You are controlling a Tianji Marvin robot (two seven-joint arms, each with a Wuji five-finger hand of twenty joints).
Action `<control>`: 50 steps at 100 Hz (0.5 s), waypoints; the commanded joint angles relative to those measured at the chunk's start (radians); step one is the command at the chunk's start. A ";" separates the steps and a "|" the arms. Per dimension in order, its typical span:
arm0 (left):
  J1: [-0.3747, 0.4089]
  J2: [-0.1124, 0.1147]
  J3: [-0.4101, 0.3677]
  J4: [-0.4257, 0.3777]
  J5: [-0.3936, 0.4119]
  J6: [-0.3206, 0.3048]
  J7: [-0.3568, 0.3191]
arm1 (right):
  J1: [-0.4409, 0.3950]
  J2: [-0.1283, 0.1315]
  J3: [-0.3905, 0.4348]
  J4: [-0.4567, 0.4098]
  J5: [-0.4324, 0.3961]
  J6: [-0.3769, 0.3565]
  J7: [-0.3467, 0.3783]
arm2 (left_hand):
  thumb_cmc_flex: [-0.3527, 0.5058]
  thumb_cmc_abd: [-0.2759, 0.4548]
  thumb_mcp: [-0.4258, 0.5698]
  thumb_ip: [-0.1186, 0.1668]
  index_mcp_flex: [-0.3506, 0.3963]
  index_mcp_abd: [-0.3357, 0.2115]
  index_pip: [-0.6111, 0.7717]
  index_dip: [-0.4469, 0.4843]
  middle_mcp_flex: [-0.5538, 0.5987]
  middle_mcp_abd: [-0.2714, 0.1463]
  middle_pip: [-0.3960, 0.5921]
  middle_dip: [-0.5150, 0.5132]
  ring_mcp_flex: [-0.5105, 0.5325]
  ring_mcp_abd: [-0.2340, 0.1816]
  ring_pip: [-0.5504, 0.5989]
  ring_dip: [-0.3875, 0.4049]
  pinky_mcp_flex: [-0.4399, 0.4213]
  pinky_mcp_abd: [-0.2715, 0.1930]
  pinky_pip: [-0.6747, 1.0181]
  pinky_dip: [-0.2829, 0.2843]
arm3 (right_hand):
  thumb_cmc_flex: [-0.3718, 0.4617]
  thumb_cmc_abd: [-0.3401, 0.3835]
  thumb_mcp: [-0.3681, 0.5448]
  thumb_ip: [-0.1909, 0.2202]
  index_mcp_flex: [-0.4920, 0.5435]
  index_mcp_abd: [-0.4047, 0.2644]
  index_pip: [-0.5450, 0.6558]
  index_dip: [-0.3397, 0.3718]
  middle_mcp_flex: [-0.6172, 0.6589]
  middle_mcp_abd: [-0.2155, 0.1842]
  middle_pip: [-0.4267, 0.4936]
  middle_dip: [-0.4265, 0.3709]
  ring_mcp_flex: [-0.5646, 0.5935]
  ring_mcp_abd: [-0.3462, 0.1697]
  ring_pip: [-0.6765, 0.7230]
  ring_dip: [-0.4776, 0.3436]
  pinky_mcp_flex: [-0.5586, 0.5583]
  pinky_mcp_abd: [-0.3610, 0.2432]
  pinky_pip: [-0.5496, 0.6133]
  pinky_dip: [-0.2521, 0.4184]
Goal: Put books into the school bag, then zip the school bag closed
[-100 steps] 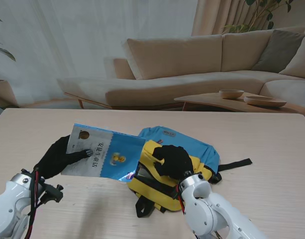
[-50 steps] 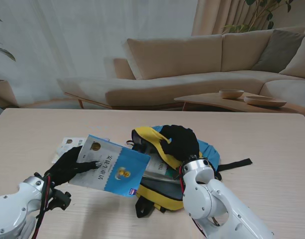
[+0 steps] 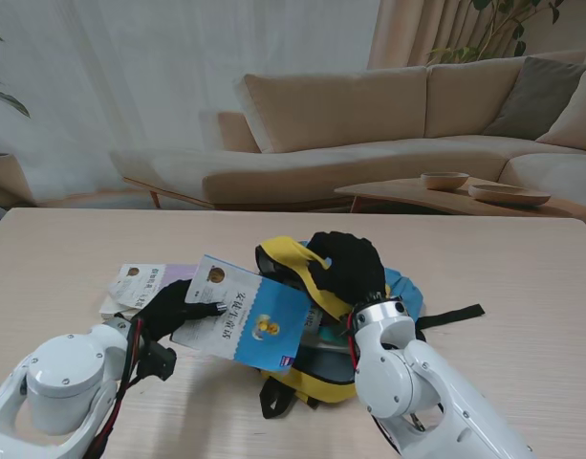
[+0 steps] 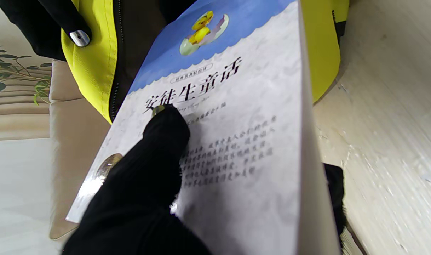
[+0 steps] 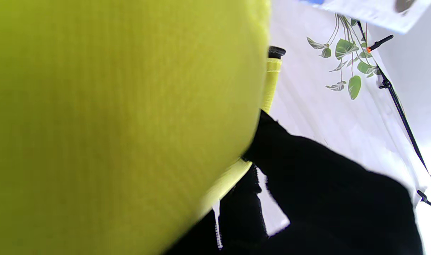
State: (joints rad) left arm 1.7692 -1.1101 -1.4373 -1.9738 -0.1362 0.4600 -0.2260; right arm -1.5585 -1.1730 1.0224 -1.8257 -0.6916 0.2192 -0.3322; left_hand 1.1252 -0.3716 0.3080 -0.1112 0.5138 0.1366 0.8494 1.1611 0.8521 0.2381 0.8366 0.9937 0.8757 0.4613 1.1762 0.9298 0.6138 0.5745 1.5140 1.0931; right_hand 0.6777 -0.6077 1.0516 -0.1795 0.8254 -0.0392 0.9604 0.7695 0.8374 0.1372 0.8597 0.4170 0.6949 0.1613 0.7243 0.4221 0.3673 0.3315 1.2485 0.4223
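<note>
Yellow fabric of the school bag (image 3: 307, 368) is pinched and lifted in the black-gloved right hand (image 3: 345, 268), which holds the flap up so the bag's mouth gapes toward the robot's left, the blue back panel lying on the wooden table (image 3: 522, 287). The left hand (image 3: 173, 308) grips a blue-and-white fairy-tale book (image 3: 245, 323), thumb (image 4: 162, 141) pressed on its cover, its far end reaching into the opening. Another book (image 3: 140, 285) lies flat beside that hand.
</note>
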 commanded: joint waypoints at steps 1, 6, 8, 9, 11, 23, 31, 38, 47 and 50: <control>-0.017 -0.017 0.011 -0.005 -0.015 0.011 -0.012 | -0.011 -0.002 -0.003 -0.016 -0.008 -0.015 0.019 | 0.166 0.238 0.137 0.090 0.129 -0.185 0.320 0.172 0.038 -0.076 0.155 0.049 0.043 -0.025 0.088 0.014 0.028 0.011 0.082 0.002 | 0.093 0.093 -0.013 0.034 0.018 -0.127 0.106 0.087 -0.027 0.013 0.022 0.015 0.002 -0.001 0.011 0.007 -0.008 0.003 0.023 0.016; -0.034 -0.022 0.025 0.003 -0.029 0.028 0.002 | -0.013 -0.001 -0.003 -0.017 -0.009 -0.018 0.022 | 0.166 0.239 0.138 0.090 0.128 -0.185 0.322 0.171 0.038 -0.076 0.156 0.049 0.043 -0.025 0.088 0.014 0.028 0.011 0.082 0.002 | 0.094 0.094 -0.014 0.034 0.019 -0.127 0.105 0.088 -0.028 0.013 0.022 0.016 0.001 -0.002 0.011 0.007 -0.008 0.003 0.023 0.017; -0.040 -0.024 0.031 0.006 -0.036 0.036 0.007 | -0.014 -0.001 -0.003 -0.018 -0.008 -0.019 0.022 | 0.166 0.240 0.138 0.090 0.127 -0.184 0.322 0.171 0.038 -0.076 0.156 0.048 0.043 -0.025 0.088 0.014 0.028 0.011 0.082 0.002 | 0.094 0.093 -0.014 0.034 0.019 -0.127 0.105 0.089 -0.028 0.013 0.022 0.016 0.002 -0.003 0.011 0.007 -0.008 0.003 0.023 0.017; -0.043 -0.026 0.033 0.008 -0.040 0.040 0.009 | -0.015 -0.001 -0.003 -0.018 -0.008 -0.020 0.022 | 0.166 0.240 0.138 0.090 0.127 -0.184 0.322 0.171 0.037 -0.077 0.156 0.048 0.043 -0.025 0.088 0.014 0.028 0.011 0.082 0.002 | 0.094 0.094 -0.014 0.034 0.019 -0.127 0.105 0.089 -0.028 0.013 0.022 0.016 0.001 -0.003 0.011 0.007 -0.008 0.003 0.023 0.017; -0.049 -0.028 0.039 0.010 -0.048 0.050 0.014 | -0.016 -0.001 -0.004 -0.019 -0.008 -0.021 0.022 | 0.166 0.240 0.138 0.090 0.127 -0.184 0.323 0.170 0.037 -0.077 0.156 0.048 0.043 -0.025 0.088 0.014 0.028 0.011 0.082 0.002 | 0.095 0.093 -0.014 0.034 0.019 -0.127 0.104 0.089 -0.028 0.013 0.022 0.016 0.002 -0.002 0.011 0.007 -0.008 0.004 0.023 0.017; -0.087 -0.041 0.075 0.031 -0.078 0.101 0.043 | -0.020 0.002 -0.006 -0.021 -0.011 -0.028 0.028 | 0.166 0.241 0.140 0.089 0.123 -0.184 0.325 0.168 0.033 -0.077 0.157 0.046 0.039 -0.024 0.087 0.013 0.027 0.009 0.082 0.000 | 0.093 0.096 -0.017 0.034 0.017 -0.128 0.103 0.092 -0.029 0.011 0.021 0.016 -0.001 -0.002 0.009 0.006 -0.008 0.004 0.024 0.017; -0.109 -0.051 0.099 0.043 -0.102 0.135 0.064 | -0.022 0.002 -0.009 -0.022 -0.011 -0.028 0.030 | 0.166 0.241 0.141 0.089 0.122 -0.182 0.327 0.167 0.033 -0.076 0.157 0.044 0.039 -0.023 0.087 0.012 0.026 0.008 0.081 0.000 | 0.094 0.096 -0.018 0.034 0.017 -0.129 0.102 0.094 -0.029 0.011 0.021 0.017 0.000 -0.004 0.009 0.007 -0.009 0.002 0.023 0.017; -0.127 -0.060 0.117 0.054 -0.122 0.164 0.084 | -0.024 0.002 -0.011 -0.024 -0.009 -0.030 0.031 | 0.166 0.241 0.142 0.088 0.119 -0.183 0.328 0.166 0.030 -0.076 0.157 0.043 0.037 -0.024 0.086 0.012 0.025 0.006 0.081 -0.001 | 0.095 0.096 -0.018 0.035 0.018 -0.128 0.102 0.096 -0.029 0.011 0.021 0.017 -0.001 -0.002 0.009 0.007 -0.008 0.002 0.023 0.017; -0.148 -0.071 0.136 0.071 -0.151 0.184 0.103 | -0.025 0.004 -0.013 -0.025 -0.012 -0.032 0.035 | 0.166 0.244 0.142 0.087 0.117 -0.182 0.329 0.164 0.027 -0.077 0.157 0.041 0.035 -0.023 0.084 0.011 0.023 0.005 0.080 -0.002 | 0.095 0.097 -0.020 0.035 0.017 -0.129 0.101 0.097 -0.030 0.010 0.020 0.017 -0.001 -0.004 0.008 0.006 -0.009 0.001 0.023 0.017; -0.154 -0.075 0.141 0.076 -0.162 0.192 0.110 | -0.026 0.004 -0.013 -0.027 -0.012 -0.032 0.036 | 0.166 0.243 0.143 0.087 0.116 -0.182 0.330 0.164 0.027 -0.077 0.158 0.041 0.035 -0.023 0.084 0.011 0.022 0.005 0.079 -0.002 | 0.095 0.098 -0.020 0.035 0.017 -0.129 0.101 0.098 -0.031 0.010 0.020 0.017 -0.001 -0.005 0.008 0.006 -0.009 0.002 0.023 0.017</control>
State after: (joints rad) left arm 1.6226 -1.1631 -1.3036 -1.8953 -0.2897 0.6481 -0.0973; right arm -1.5763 -1.1640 1.0157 -1.8359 -0.6981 0.1968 -0.3119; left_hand 1.1238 -0.3716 0.3079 -0.1112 0.5138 0.1366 0.8494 1.1611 0.8518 0.2383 0.8390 0.9939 0.8757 0.4608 1.1840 0.9298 0.6139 0.5745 1.5155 1.0931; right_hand 0.6780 -0.5949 1.0421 -0.1791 0.8145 -0.0392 0.9583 0.7934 0.8373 0.1372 0.8599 0.4172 0.6946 0.1614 0.7244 0.4222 0.3674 0.3320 1.2487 0.4229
